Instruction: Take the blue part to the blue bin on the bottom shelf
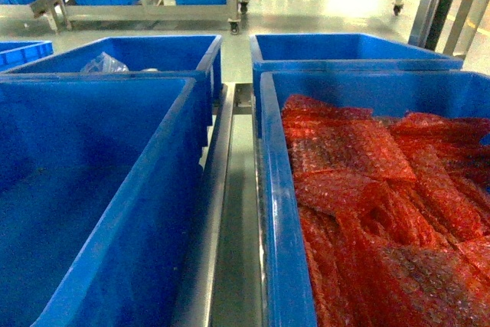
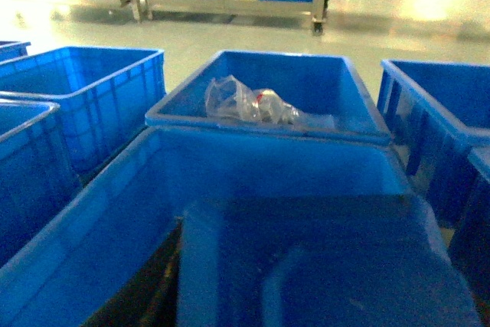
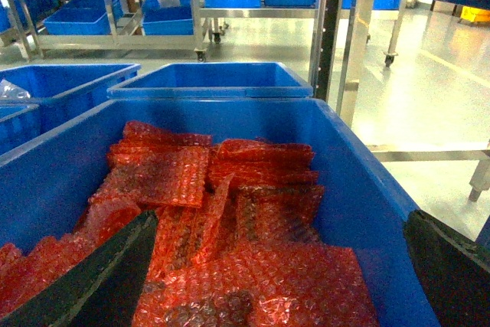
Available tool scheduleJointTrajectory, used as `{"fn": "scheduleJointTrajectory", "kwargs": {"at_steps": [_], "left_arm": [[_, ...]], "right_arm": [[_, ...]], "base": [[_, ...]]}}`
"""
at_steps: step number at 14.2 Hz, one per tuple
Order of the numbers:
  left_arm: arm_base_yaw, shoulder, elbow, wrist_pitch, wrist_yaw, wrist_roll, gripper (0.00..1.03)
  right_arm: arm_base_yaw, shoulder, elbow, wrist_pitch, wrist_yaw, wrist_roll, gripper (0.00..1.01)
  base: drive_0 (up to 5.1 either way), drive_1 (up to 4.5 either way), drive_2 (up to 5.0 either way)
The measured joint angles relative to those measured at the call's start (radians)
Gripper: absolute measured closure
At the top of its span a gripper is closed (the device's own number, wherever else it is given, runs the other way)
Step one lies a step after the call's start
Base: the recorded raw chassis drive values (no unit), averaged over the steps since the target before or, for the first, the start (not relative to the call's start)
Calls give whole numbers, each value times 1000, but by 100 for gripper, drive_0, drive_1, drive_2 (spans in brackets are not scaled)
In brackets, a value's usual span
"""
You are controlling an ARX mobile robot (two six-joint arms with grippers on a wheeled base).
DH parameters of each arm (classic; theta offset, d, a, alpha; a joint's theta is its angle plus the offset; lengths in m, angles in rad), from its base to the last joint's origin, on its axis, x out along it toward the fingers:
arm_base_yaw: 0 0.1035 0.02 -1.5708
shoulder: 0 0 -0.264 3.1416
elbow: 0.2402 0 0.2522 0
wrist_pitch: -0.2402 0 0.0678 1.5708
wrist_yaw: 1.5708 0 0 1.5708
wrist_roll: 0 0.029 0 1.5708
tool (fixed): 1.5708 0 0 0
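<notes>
Bins [image 1: 115, 189] all saturated blue, plain plastic, ribbed sides. Right near bin [image 1: 279, 212] full of red-orange bubble-wrap bags [image 1: 367, 189], dotted bubble texture. Far left bin [image 2: 260, 82] holds clear crumpled plastic bag [image 2: 249, 103] with small red spot. Rails [image 1: 222, 189] silver steel. Floor [image 3: 429, 89] pale grey-green, glossy.

Bubble-wrap pouches [image 1: 383, 204] fill the near right bin [image 1: 279, 212]; a plastic bag [image 1: 103, 63] lies in the far left bin [image 1: 184, 63].

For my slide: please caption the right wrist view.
Open fingers above a blue bin of red bubble-wrap bags.
</notes>
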Motion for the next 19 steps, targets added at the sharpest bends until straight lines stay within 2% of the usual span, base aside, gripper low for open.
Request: {"fn": "scheduleJointTrajectory", "kwargs": {"at_steps": [4, 6, 7, 8, 9, 10, 13, 14, 15, 16, 17, 19], "left_arm": [[1, 8, -5, -4, -2, 0, 3], [4, 8, -7, 14, 10, 4, 6], [51, -10, -62, 154, 151, 30, 17], [90, -63, -127, 193, 247, 45, 30], [122, -111, -182, 190, 301, 52, 43], [147, -145, -216, 182, 331, 53, 56], [206, -267, -293, 142, 393, 53, 94], [224, -309, -317, 120, 409, 53, 101], [238, -349, -335, 97, 425, 53, 101], [288, -390, -349, 72, 494, 55, 101], [338, -429, -363, 47, 514, 55, 101], [333, -503, -382, -5, 526, 55, 101]], "right_arm": [[0, 0, 0, 0, 0, 0, 3], [0, 0, 0, 0, 0, 0, 3], [0, 0, 0, 0, 0, 0, 3], [0, 0, 0, 0, 0, 0, 3], [0, 0, 0, 0, 0, 0, 3], [0, 0, 0, 0, 0, 0, 3], [0, 0, 0, 0, 0, 0, 3], [0, 0, 0, 0, 0, 0, 3], [0, 0, 0, 0, 0, 0, 3], [0, 0, 0, 0, 0, 0, 3], [0, 0, 0, -1, 1, 0, 3], [0, 0, 0, 0, 0, 0, 3]], "base": [[0, 0, 0], [0, 0, 0], [0, 0, 0], [0, 0, 0], [0, 0, 0], [0, 0, 0], [0, 0, 0], [0, 0, 0], [0, 0, 0], [0, 0, 0], [0, 0, 0], [0, 0, 0]]}}
